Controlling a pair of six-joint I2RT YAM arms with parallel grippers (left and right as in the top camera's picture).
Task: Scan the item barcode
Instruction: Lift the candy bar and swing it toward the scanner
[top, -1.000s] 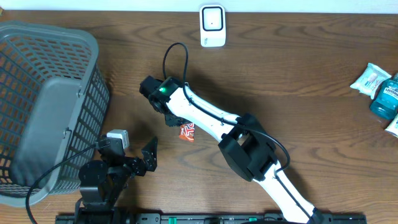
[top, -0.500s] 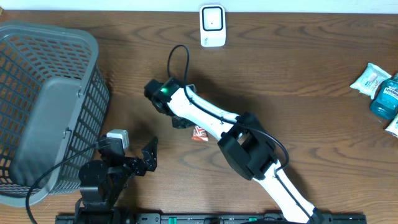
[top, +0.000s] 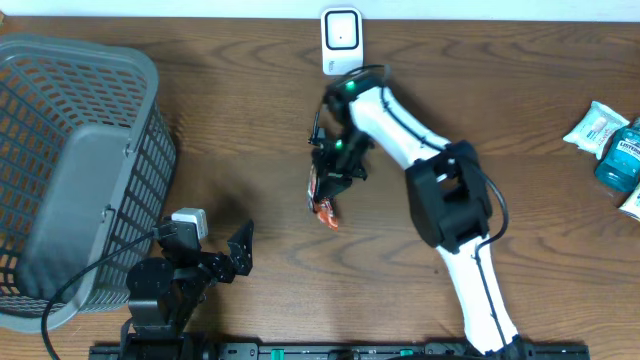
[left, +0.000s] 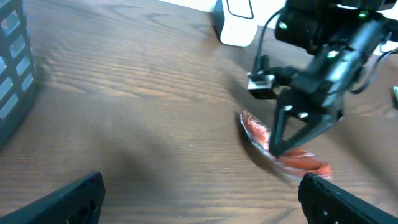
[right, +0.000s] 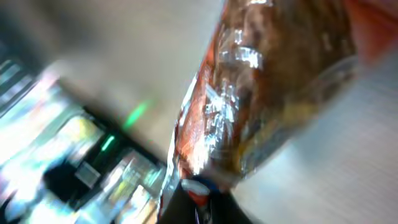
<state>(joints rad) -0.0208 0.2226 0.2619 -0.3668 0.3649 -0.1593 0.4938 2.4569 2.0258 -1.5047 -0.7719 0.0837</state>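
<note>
L gripper (top: 243, 250): idle, jaws wide apart, nothing btwn them, well short of the white boxy barcode scanner (top: 341, 40) & off toward my left side. R gripper (top: 327, 195): clenched on the small red-orange crinkly plastic snack packet (top: 326, 212), holding it near the scanner, on my side of it. So pickup looks done. Still left, I reckon: turn the packet's barcode to the scanner face & get the read. Can't see the code; wrist view too blurry.
</note>
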